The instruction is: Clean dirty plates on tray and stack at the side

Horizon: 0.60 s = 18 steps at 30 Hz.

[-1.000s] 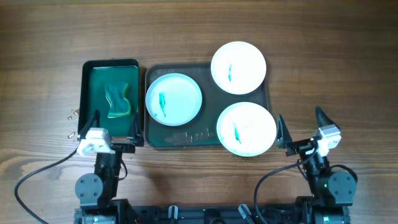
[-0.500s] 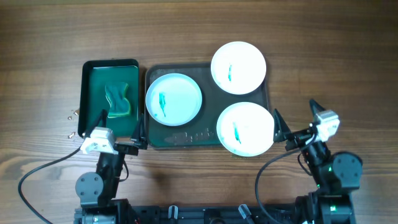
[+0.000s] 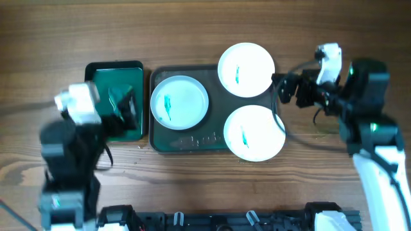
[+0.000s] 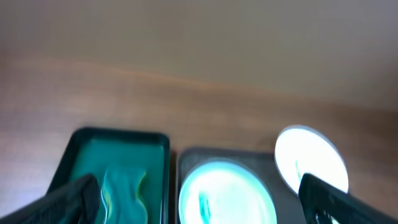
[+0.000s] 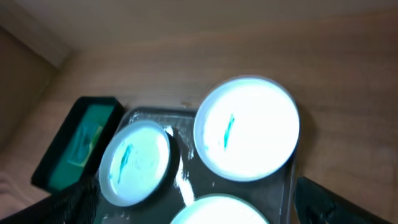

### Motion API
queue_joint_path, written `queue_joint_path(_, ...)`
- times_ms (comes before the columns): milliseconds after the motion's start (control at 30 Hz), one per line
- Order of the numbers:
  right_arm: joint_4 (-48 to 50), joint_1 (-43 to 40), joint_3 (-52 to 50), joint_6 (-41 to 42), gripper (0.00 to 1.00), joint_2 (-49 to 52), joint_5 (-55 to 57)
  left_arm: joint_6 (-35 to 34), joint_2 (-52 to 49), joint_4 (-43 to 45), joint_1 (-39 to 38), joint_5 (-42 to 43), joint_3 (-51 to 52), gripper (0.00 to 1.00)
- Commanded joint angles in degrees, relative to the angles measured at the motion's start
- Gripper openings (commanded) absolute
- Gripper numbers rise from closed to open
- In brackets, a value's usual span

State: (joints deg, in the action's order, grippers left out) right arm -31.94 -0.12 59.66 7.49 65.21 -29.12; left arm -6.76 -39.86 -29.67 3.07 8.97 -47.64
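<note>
The plates point(image 3: 179, 101), three in number, all lay on or overlapping the tray point(image 3: 192, 142). None was stacked at the side, and each bore a teal smear, so we judged that cleaning had not begun. The left plate point(image 4: 224, 196) sat wholly inside the tray at its left end. The far right plate point(image 3: 246, 69) overhung the tray's far right corner onto the table point(image 3: 192, 32). The near right plate point(image 3: 254, 132) overhung the tray's near right edge, and the rims of these two were close to touching. We took the overhang to be a matter of fit, since the tray barely held three plates. The sponge point(image 4: 124, 186) lay in the small tray point(image 4: 118, 133), which stood just beside the left end of the tray, within reach for wiping. The left gripper point(image 4: 199, 186) hung over that small tray with its fingers spread wide and nothing between them. The sponge lay below it and the left plate just to its right. We judged this position suited to collecting the sponge. The right gripper point(image 5: 196, 186) was likewise released and empty. It hung above the table just off the tray's right side, near the rim of the far right plate and touching no plate. We judged it placed to take or steady a plate. Both arms were blurred in the overhead view, so we could not tell their exact height.
</note>
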Motion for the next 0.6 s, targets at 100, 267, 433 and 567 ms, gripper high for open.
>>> queue_joint_path(100,-9.4,0.3,7.2,-3.1,1.00,10.0,-1.4,0.3,-25.5,-23.6,0.3,0.2,-27.7,1.00)
queue_joint_path(267,-10.7,0.3,7.2,-3.0,1.00,12.1,-0.6,0.3,-37.1,-29.3,0.3,0.8,-33.9,1.00)
queue_joint_path(433,-10.5,0.9,7.2,1.6,0.99,12.5,-2.3,0.3,-42.6,-29.4,0.3,1.5,-33.8,1.00)
queue_joint_path(567,-9.7,5.0,7.2,7.6,0.88,14.9,1.3,0.3,-44.9,-29.3,0.3,1.5,-33.8,1.00)
